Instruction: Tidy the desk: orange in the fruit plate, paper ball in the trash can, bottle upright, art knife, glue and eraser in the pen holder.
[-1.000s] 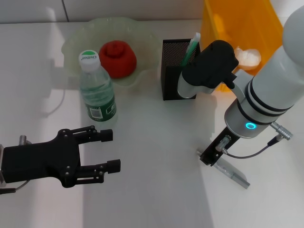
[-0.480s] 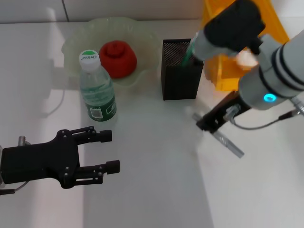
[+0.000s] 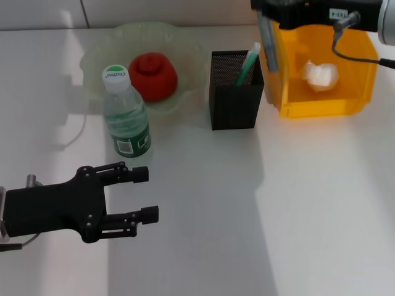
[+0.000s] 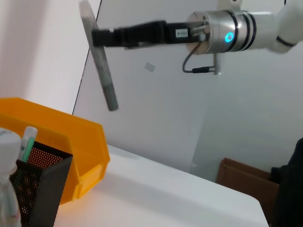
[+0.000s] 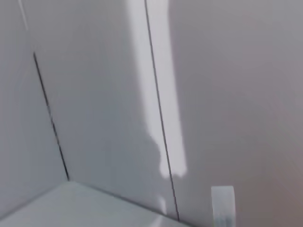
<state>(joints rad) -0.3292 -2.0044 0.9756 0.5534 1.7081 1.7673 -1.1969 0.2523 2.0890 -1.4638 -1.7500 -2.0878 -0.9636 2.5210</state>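
Note:
My right gripper is raised at the back right, shut on the grey art knife, which hangs blade-down between the black mesh pen holder and the yellow trash can. The left wrist view shows the art knife well above both. A green-and-white glue stick stands in the pen holder. The paper ball lies in the trash can. The orange sits in the fruit plate. In front of the plate the bottle stands upright. My left gripper rests open at the front left. The eraser is out of view.
The white table stretches from the front middle to the right. Past the table's far edge, the left wrist view shows a brown cardboard box on the floor. The right wrist view shows mostly a pale wall.
My right arm has lifted the art knife off the table at the right and carried it up and back, to above the pen holder and trash can. The left arm has barely moved.

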